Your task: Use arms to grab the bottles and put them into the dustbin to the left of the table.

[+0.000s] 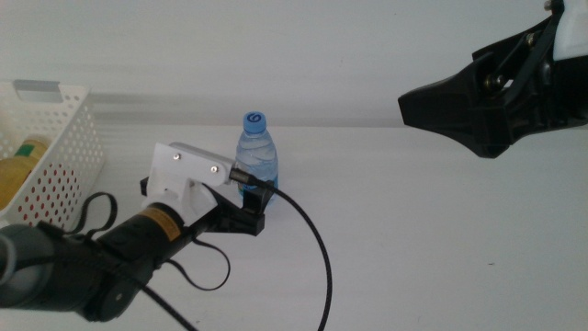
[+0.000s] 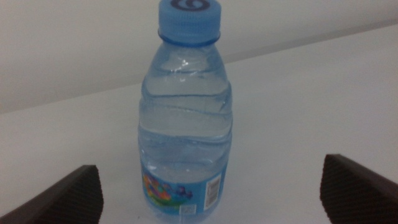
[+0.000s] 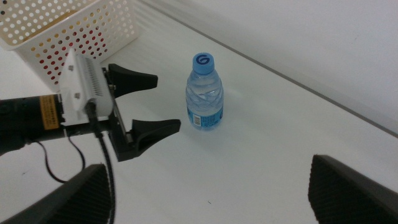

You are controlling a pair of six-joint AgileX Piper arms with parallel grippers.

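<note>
One water bottle (image 1: 258,147) at frame centre is approached by the left gripper (image 3: 163,102), jaws spread; closing around it is needed next, while the right gripper (image 1: 413,103) is held released upper right.

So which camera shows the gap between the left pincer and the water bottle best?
The right wrist view: it shows the open left pincer from the side, short of the water bottle. The middle view hides the bottle's base behind that pincer; the left wrist view shows only the jaw tips flanking it.

Bare table (image 1: 413,239) rings the water bottle (image 1: 257,147); nothing crowds it.
</note>
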